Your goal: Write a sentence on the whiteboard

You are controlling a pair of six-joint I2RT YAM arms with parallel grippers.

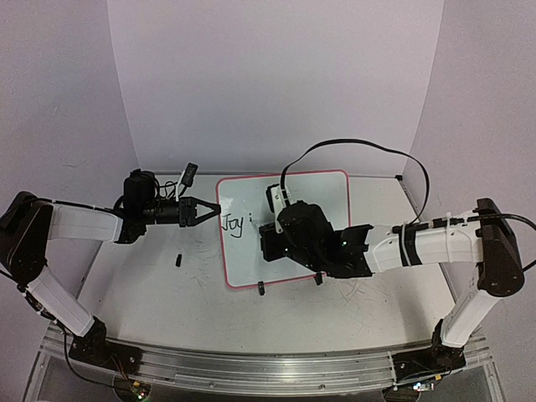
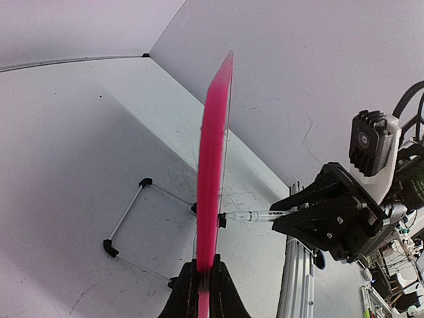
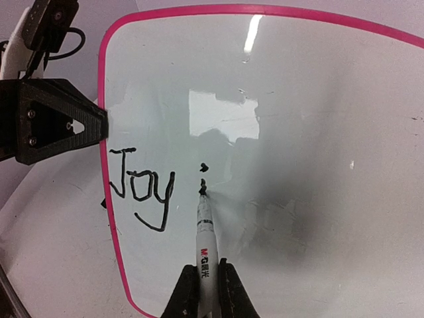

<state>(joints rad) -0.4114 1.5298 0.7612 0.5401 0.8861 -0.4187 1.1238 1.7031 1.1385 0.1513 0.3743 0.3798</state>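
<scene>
The left claw pinches the whiteboard by its left edge. The right claw is clamped on a marker, whose tip touches the board; the overhead view hides the marker.

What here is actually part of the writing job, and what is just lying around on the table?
In use:
- whiteboard, gripped at its edge by the left tool
- marker in the right tool, tip on the board
- the word "Joy"

Lying about:
- small black piece on the table, left of the board; too small to identify
</scene>
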